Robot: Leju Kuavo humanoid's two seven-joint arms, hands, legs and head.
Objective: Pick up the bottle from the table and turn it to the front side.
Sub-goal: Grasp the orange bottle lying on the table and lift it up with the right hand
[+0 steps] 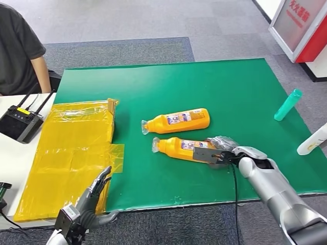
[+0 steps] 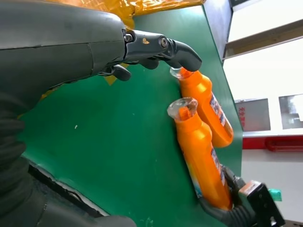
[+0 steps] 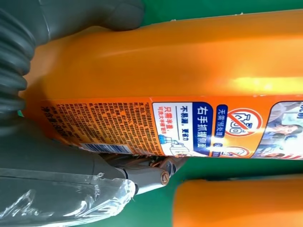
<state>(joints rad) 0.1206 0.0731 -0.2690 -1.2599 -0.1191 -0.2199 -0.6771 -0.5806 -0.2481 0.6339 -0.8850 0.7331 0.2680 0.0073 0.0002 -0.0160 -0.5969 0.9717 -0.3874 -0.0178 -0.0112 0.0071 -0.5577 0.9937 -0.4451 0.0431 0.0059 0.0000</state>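
Right hand (image 1: 222, 153) grips glossy orange plastic bottle (image 1: 181, 148) on green mat (image 1: 239, 97).

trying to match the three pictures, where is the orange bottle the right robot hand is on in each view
head view: the held bottle, nearer of two, lying at the right robot hand.
left wrist view: the bottle whose base meets that hand.
right wrist view: the large orange body across the picture.
shared landmark: the second bottle beside it.

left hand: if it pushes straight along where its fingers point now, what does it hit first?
Probably the yellow taped package: in the head view the left hand has open fingers aimed up over that package's near corner. The left wrist view suggests the far orange bottle lies farther along that line, but depth is unclear.
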